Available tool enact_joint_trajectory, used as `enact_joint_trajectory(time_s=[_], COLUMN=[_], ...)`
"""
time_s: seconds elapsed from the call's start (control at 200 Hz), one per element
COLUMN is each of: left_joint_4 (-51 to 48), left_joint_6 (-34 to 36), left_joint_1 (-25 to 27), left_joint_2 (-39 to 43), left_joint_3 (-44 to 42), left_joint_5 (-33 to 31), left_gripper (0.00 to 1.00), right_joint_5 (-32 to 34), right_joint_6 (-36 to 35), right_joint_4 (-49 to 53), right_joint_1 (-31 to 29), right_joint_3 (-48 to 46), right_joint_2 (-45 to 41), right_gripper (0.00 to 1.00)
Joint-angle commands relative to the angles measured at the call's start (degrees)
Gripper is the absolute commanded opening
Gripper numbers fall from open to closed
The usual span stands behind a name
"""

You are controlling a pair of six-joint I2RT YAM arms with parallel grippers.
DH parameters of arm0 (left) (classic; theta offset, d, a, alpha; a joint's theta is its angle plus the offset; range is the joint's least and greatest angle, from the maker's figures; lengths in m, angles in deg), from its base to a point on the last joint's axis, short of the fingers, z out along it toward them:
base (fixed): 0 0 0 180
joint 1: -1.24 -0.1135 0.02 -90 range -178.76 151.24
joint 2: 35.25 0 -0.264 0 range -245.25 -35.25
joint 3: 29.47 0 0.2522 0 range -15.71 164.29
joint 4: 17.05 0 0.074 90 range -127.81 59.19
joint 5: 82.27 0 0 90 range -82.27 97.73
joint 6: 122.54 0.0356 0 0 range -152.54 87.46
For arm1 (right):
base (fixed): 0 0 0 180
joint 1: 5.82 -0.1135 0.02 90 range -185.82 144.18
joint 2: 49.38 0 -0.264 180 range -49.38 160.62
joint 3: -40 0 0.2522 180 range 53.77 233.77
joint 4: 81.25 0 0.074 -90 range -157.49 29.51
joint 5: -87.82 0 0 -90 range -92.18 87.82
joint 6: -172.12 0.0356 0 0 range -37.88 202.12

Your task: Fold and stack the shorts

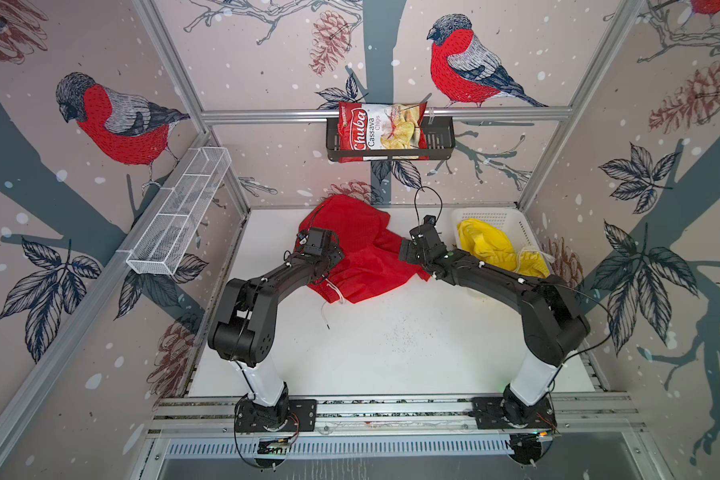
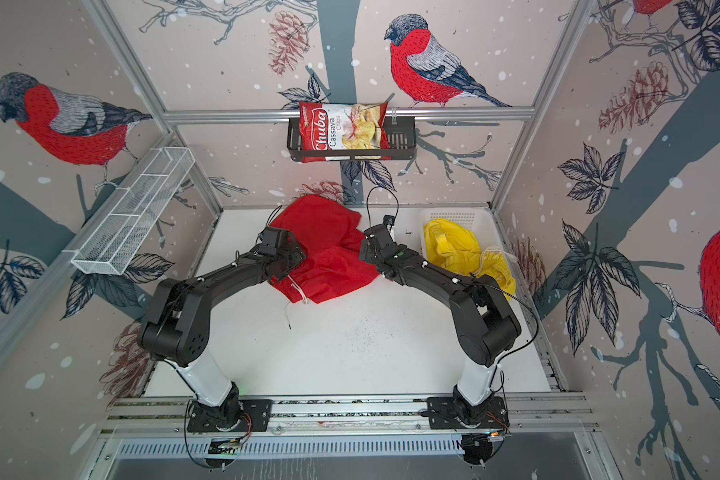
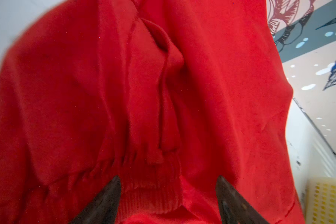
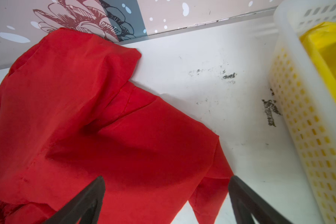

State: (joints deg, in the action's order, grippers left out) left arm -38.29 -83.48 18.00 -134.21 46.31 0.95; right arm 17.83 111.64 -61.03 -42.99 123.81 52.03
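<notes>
**Left gripper** [image 3: 168, 184]: the fingers [image 3: 109, 199] stand wide apart and hold nothing. The ribbed elastic waistband [image 3: 149, 192] of the red shorts [image 1: 362, 249] lies in the gap between them, gathered into fine pleats. Beyond the fingertips, a soft raised fold runs away from the band across thin, matte cloth.

**Right gripper** [image 4: 167, 186]: the fingers [image 4: 239, 190] are spread wide and empty over one leg of the same shorts. The hem corner lies just beside one finger, with bare white table [image 4: 202, 77] past it.

**Hazards**
- The waistband is bunched. Closing here is likely to pinch only the top layer, or an uneven wad, so the band would lift crooked.
- The right fingers sit close to the hem edge. A slightly offset closure may catch only the edge, or nothing, and the slick cloth would slip out.
- The white drawstring [image 1: 335, 291] trails loose on the table behind the left fingers and could snag or drag.
- The perforated white basket [image 4: 299, 126] stands near the right gripper, so a sideways sweep may strike its wall.

**Farther out**: the red shorts lie crumpled and unfolded, and their far part seems to rest against the rear wall. The yellow shorts [image 1: 483, 241] are heaped in the basket and spill over its rim, so no stack exists yet.
</notes>
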Motion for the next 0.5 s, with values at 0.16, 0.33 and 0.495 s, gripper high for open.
enact_joint_trajectory(time_s=[0.16, 0.33, 0.495], left_joint_4=[-13.4, -19.5, -20.3], left_joint_6=[3.6, 4.9, 9.5], left_joint_1=[0.6, 0.6, 1.0], left_joint_2=[-7.1, -15.9, -19.1], left_joint_3=[9.5, 20.6, 26.8], left_joint_5=[-15.3, -19.9, -20.7], left_gripper=[0.73, 0.6, 0.0], right_joint_5=[-4.8, -7.5, -10.4], right_joint_6=[-0.2, -0.7, -0.4], right_joint_4=[-3.3, -5.4, -6.9], right_joint_1=[1.3, 3.2, 6.0], right_joint_3=[-1.0, -4.4, -7.7], right_joint_2=[-0.2, -2.6, -5.0], right_gripper=[0.96, 0.91, 0.85])
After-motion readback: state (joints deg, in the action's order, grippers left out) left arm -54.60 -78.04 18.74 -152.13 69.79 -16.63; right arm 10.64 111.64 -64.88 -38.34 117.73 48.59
